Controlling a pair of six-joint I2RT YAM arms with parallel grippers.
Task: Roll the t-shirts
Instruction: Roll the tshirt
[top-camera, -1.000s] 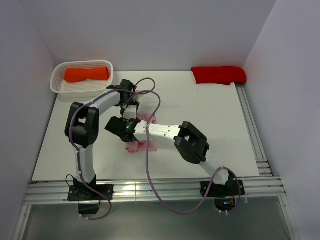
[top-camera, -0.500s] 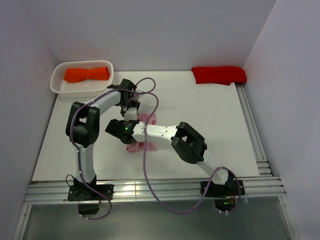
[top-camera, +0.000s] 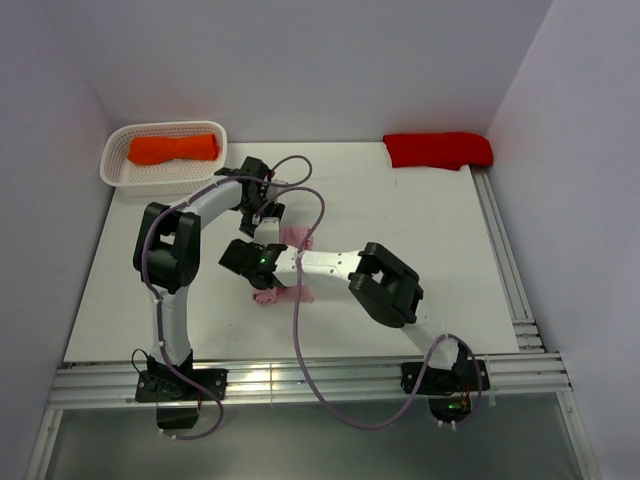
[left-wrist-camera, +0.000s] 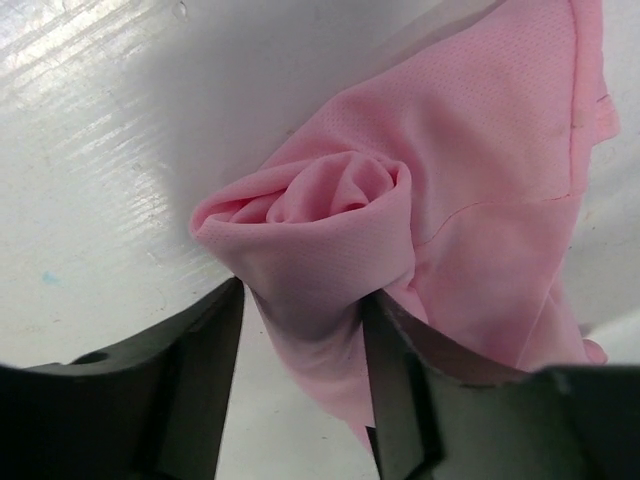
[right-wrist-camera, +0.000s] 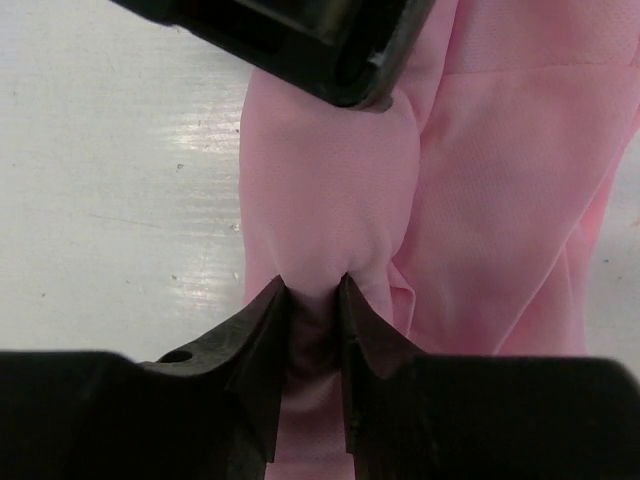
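The light pink t-shirt (top-camera: 296, 238) lies partly rolled at the table's middle, between both wrists. In the left wrist view its spiral roll end (left-wrist-camera: 330, 215) sits between the fingers of my left gripper (left-wrist-camera: 305, 320), which stands open around it; bare table shows beside the left finger. My right gripper (right-wrist-camera: 315, 300) is shut on the near end of the roll (right-wrist-camera: 330, 180), pinching the cloth into a narrow fold. One left finger (right-wrist-camera: 300, 40) shows at the top of the right wrist view. From above, the left gripper (top-camera: 268, 225) and right gripper (top-camera: 262, 268) stand close together.
An orange t-shirt bundle (top-camera: 172, 149) lies in a white basket (top-camera: 165, 180) at the back left. A red t-shirt bundle (top-camera: 438, 150) rests at the back right corner. Metal rails (top-camera: 505, 250) line the table's right edge, and cables loop over both arms.
The left jaws have widened around the roll end. The right jaws narrowed onto the pink cloth. Both wrists shifted only slightly.
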